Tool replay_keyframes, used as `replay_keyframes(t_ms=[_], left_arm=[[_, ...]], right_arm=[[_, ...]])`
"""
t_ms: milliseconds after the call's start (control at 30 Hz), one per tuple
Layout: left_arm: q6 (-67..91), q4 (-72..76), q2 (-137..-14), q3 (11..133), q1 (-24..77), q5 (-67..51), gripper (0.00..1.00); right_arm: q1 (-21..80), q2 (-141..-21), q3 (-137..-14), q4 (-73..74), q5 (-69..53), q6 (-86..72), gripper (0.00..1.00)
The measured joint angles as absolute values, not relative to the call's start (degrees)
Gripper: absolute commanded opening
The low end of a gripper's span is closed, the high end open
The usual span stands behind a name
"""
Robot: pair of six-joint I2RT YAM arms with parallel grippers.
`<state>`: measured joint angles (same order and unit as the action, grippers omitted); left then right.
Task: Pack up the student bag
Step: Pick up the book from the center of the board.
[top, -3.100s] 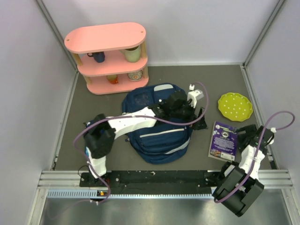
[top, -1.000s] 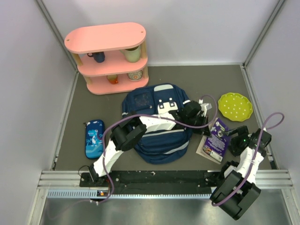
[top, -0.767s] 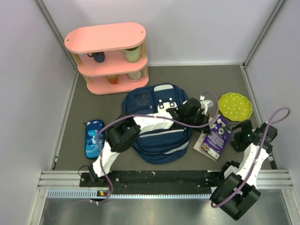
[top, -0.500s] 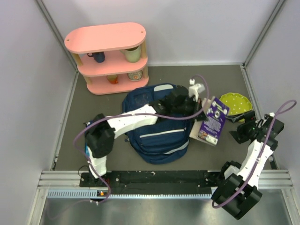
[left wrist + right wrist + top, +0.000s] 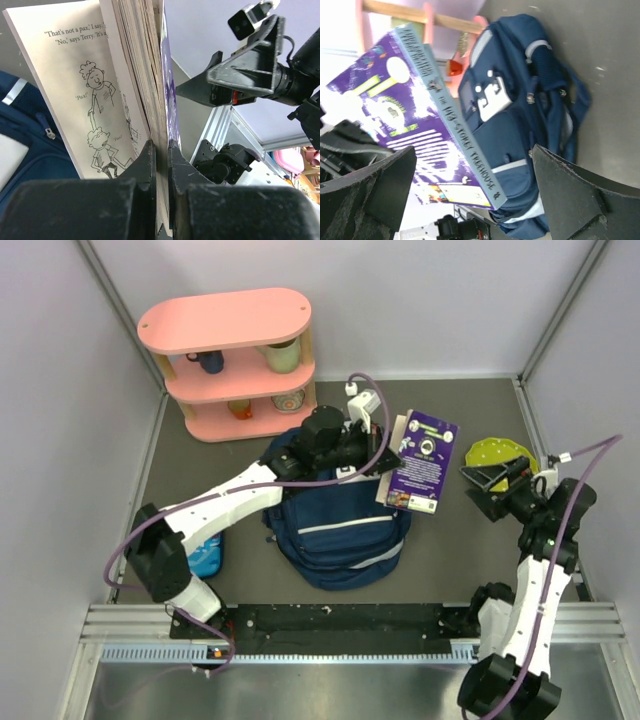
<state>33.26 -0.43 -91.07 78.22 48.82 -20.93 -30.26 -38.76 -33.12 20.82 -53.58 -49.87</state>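
The student bag (image 5: pixel 335 525) lies flat mid-table, navy with white patches, and shows again in the right wrist view (image 5: pixel 525 120). My left gripper (image 5: pixel 388 458) is shut on a purple paperback book (image 5: pixel 422 460), held in the air over the bag's right edge. Up close its fingers (image 5: pixel 148 160) pinch the cover and some pages at the open edge, and an illustrated page (image 5: pixel 95 95) fans open. My right gripper (image 5: pixel 483 488) stands open to the right of the book, apart from it. The book's spine (image 5: pixel 465 130) shows between its wide fingers (image 5: pixel 375 185) only in its wrist view.
A pink three-tier shelf (image 5: pixel 232 360) with cups stands at the back left. A green dotted plate (image 5: pixel 490 449) sits partly hidden behind my right gripper. A bright-blue pencil case (image 5: pixel 207 556) lies left of the bag, mostly under my left arm. Walls close in on three sides.
My left gripper has lifted the book off the table beside the bag and carried it up and back. The right gripper let go, opened wider and moved up and back.
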Motion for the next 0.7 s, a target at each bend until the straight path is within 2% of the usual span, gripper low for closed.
replay_keyframes(t_ms=[133, 500, 600, 633, 667, 700], left_arm=[[33.26, -0.25, -88.03, 75.42, 47.88, -20.97, 0.00], [34.33, 3.38, -84.71, 70.57, 47.35, -25.26, 0.00], [34.63, 4.86, -84.58, 69.91, 47.35, -27.51, 0.00], [34.70, 5.52, -84.49, 69.54, 47.31, -27.92, 0.00], [34.79, 6.13, -84.44, 69.01, 47.09, -28.29, 0.00], [34.96, 6.83, -84.38, 68.31, 46.81, -28.64, 0.00]], right_arm=[[-25.12, -37.69, -32.51, 14.09, -55.37, -52.93, 0.97], [-6.74, -44.95, -31.48, 3.18, -53.60, -54.28, 0.96], [-3.38, -47.92, -31.48, -0.80, -53.28, -54.72, 0.77], [-2.59, -48.56, -31.48, -1.98, -53.36, -54.92, 0.69], [-1.80, -49.23, -31.48, -3.49, -53.41, -55.29, 0.54], [-1.23, -49.67, -31.46, -4.75, -53.36, -55.44, 0.46]])
